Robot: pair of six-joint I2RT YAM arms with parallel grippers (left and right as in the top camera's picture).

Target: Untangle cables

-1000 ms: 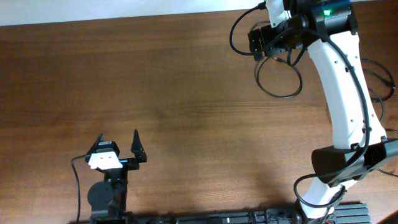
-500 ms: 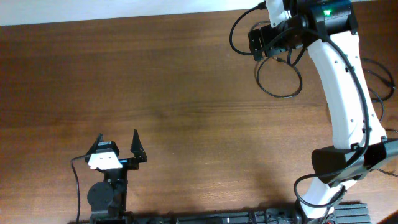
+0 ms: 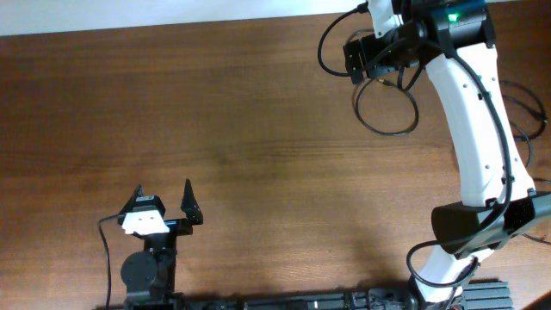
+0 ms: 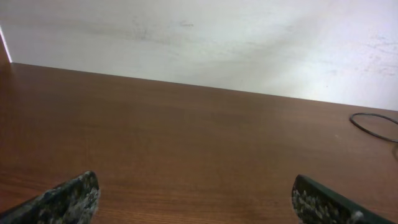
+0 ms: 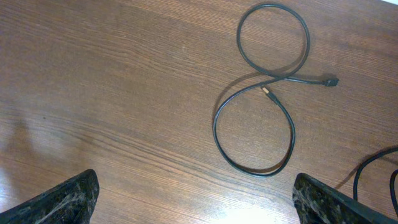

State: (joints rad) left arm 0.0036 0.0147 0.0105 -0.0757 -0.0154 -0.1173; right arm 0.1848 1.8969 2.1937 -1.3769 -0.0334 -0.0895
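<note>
One of the cables [image 5: 255, 134] lies flat on the wooden table as a black figure-eight with small plug ends [image 5: 329, 81]. In the right wrist view my right gripper [image 5: 199, 205] hangs open above the table on the near side of it, nothing between its fingers [image 5: 68, 199]. Overhead, the right gripper [image 3: 362, 58] is at the far right of the table, partly covering the cable loop [image 3: 387, 108]. My left gripper [image 3: 164, 200] stands open near the front left edge, far from the cables. Its wrist view shows only a distant loop [image 4: 373, 127] at the right edge.
Another black cord [image 5: 373, 168] curves in at the lower right of the right wrist view. Thin black loops [image 3: 527, 103] lie by the table's right edge beside the white right arm [image 3: 478, 129]. A pale wall [image 4: 199, 37] borders the table's far side.
</note>
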